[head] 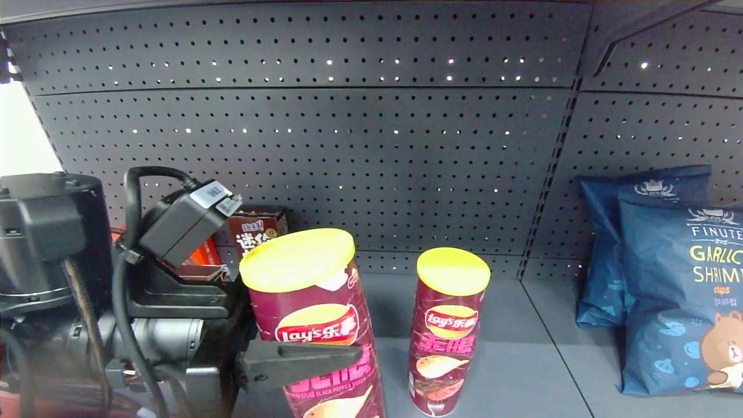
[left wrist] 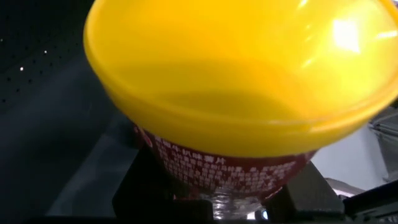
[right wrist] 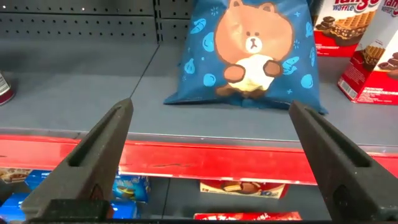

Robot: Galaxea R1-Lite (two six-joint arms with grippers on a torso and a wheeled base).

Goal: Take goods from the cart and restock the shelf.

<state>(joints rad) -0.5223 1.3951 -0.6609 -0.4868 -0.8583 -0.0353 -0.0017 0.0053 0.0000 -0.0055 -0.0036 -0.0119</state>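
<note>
My left gripper (head: 325, 357) is shut on a maroon chips can with a yellow lid (head: 310, 316), held tilted above the front left of the grey shelf (head: 522, 360). One dark finger (head: 302, 360) crosses the can's front. In the left wrist view the yellow lid (left wrist: 249, 68) looms close, with the can's body (left wrist: 230, 171) between the dark fingers (left wrist: 311, 193). A second identical can (head: 447, 339) stands upright on the shelf just right of the held one. My right gripper (right wrist: 210, 109) is open with nothing in it, in front of the shelf's red edge strip (right wrist: 205, 162).
Blue chip bags (head: 667, 273) stand at the shelf's right; one with a bear (right wrist: 252, 53) faces the right gripper. A brown box (head: 258, 229) sits behind the held can. Wafer boxes (right wrist: 367, 56) stand beside the bear bag. A perforated back panel (head: 348, 145) closes the shelf.
</note>
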